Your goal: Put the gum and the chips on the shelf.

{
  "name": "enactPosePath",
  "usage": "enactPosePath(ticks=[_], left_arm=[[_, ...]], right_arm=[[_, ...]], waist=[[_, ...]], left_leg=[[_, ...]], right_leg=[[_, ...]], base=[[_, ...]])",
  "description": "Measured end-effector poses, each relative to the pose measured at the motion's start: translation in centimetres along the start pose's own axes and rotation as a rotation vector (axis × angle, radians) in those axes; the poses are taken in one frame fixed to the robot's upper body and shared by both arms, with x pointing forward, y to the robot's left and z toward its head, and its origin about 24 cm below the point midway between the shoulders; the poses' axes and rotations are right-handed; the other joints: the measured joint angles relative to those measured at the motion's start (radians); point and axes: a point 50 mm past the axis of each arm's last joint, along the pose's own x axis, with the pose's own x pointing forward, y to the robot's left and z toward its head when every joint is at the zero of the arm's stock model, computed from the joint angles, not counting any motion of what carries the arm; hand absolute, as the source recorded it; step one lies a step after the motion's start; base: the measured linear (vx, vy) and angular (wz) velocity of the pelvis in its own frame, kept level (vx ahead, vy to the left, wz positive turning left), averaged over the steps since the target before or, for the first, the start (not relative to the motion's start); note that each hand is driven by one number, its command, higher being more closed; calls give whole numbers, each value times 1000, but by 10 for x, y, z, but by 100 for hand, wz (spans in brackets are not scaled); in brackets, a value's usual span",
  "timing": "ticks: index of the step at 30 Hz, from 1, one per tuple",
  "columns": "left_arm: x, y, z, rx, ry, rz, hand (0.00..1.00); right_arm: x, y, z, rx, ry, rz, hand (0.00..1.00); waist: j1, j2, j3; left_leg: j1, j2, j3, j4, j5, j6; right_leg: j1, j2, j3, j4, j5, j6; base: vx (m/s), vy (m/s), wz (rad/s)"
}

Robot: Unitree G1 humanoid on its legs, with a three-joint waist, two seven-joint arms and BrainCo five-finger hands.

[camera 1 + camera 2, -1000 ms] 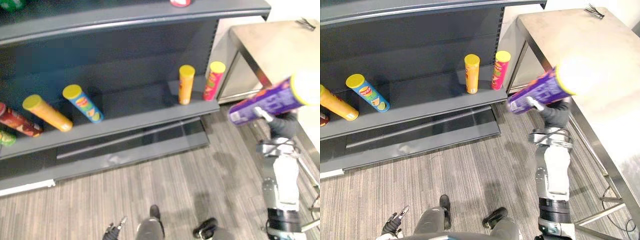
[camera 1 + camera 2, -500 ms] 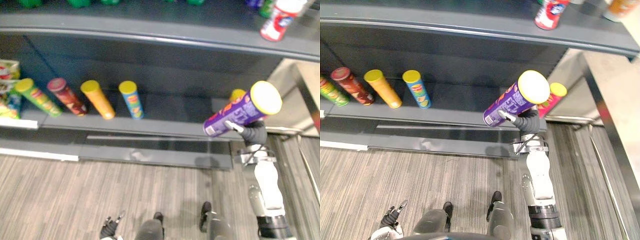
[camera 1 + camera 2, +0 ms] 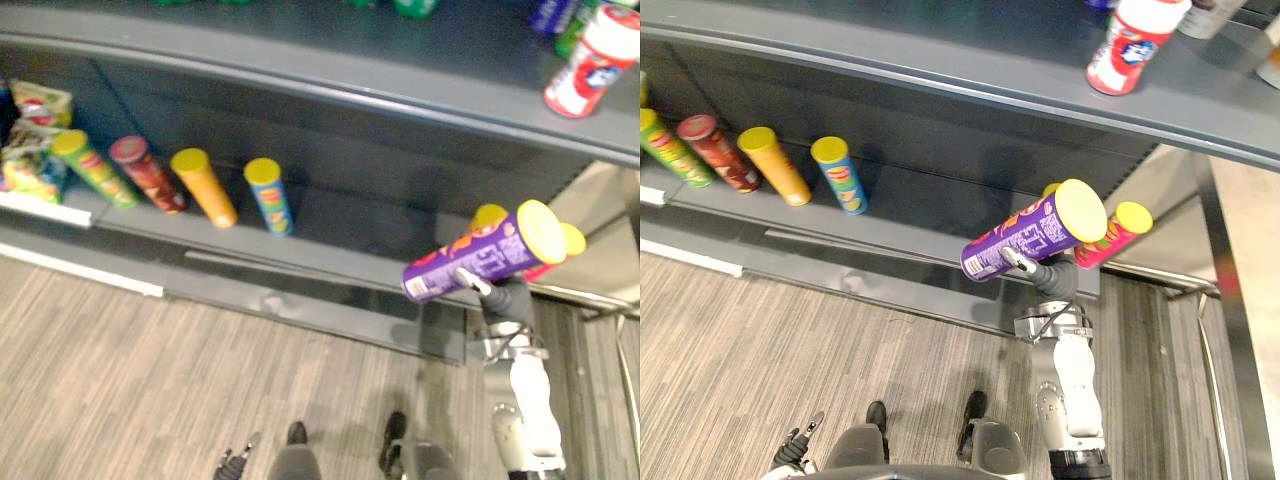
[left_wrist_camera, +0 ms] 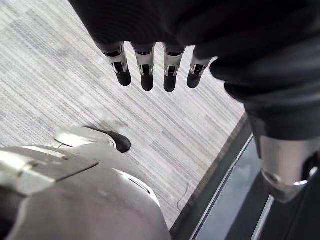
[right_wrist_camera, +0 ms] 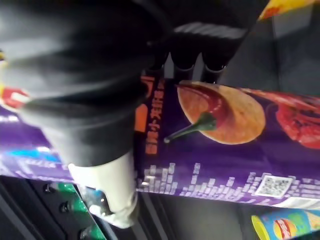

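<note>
The purple cylindrical chips can with a yellow lid [image 3: 1035, 238] is being held in the air by the right hand [image 3: 1045, 275], in front of the right part of the lower board [image 3: 920, 215] of the dark grey metal shelf unit. The can is lying tilted, almost on its side, with its lid end pointing up and to the right. In the right wrist view the hand's fingers [image 5: 185, 60] are curling behind the can while the thumb is lying across its printed side, so the hand is gripping the can around its middle. On the lower board, a green can [image 3: 665, 148], a dark red can [image 3: 718, 152], an orange can [image 3: 775, 165] and a blue can [image 3: 840, 175] are standing in a row to the left, and a pink can with a yellow lid [image 3: 1115, 232] is standing just behind the held one. A red and white container [image 3: 1135, 45] is sitting on the upper board [image 3: 1040, 90]. The left hand [image 4: 165, 30] is hanging low over the grey striped floor [image 3: 790, 340], its fingers [image 4: 145, 70] straight and holding nothing.
</note>
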Motion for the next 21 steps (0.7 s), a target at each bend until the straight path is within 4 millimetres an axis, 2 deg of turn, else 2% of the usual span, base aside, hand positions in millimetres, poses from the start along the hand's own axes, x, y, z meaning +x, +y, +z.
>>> enactPosePath(ticks=[1,7,11,17,21], left_arm=[[0,0,-1,6,3,0,0],[0,0,-2,18,8,11,0],[3,-8,10,48,-28,-13,0],[5,-19,22,82,-73,-51,0],[4,-34,32,109,-122,-100,0]], right_arm=[[0,4,-2,6,5,15,100],[1,16,-6,26,20,57,100],[4,17,-8,16,28,58,100],[27,30,-22,-76,54,104,100],[48,33,-24,-167,37,83,100]], waist=[[7,-1,-1],[5,-1,-25],[3,1,-33],[10,8,-30],[35,29,-17]], left_leg=[[6,-5,2,-18,12,3],[34,-24,42,-99,38,8],[33,-39,49,-118,53,13],[13,-49,5,-118,68,15],[-25,-54,-31,-114,80,17]], right_leg=[[0,-2,-1,-3,3,1],[17,4,27,-84,60,8],[17,-2,33,-119,86,14],[16,-10,-1,-125,90,15],[3,-19,-37,-118,89,14]], base=[[-35,17,18],[-37,40,-13],[15,28,-6],[7,3,18],[-46,3,31]])
